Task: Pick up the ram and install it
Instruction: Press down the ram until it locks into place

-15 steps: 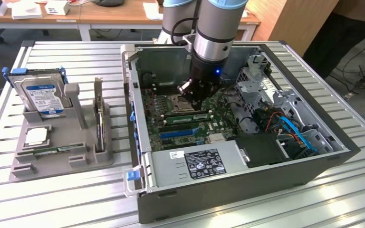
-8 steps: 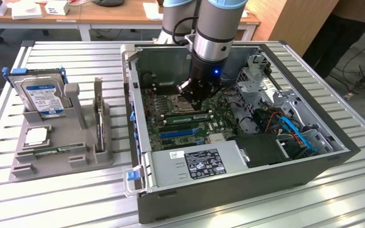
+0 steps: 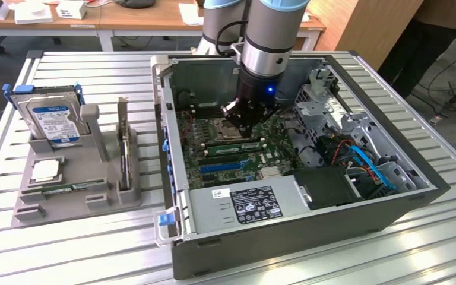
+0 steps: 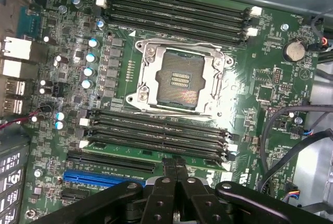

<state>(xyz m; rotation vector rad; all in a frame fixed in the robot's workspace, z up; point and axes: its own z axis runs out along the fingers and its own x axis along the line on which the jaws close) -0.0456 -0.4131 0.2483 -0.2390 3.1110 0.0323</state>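
Green ram [image 4: 156,156] inside open metal case [image 3: 418,196]

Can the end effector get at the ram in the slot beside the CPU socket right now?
Likely yes: the shut end effector sits right above the ram, the case is open on that side, and nothing lies between them.
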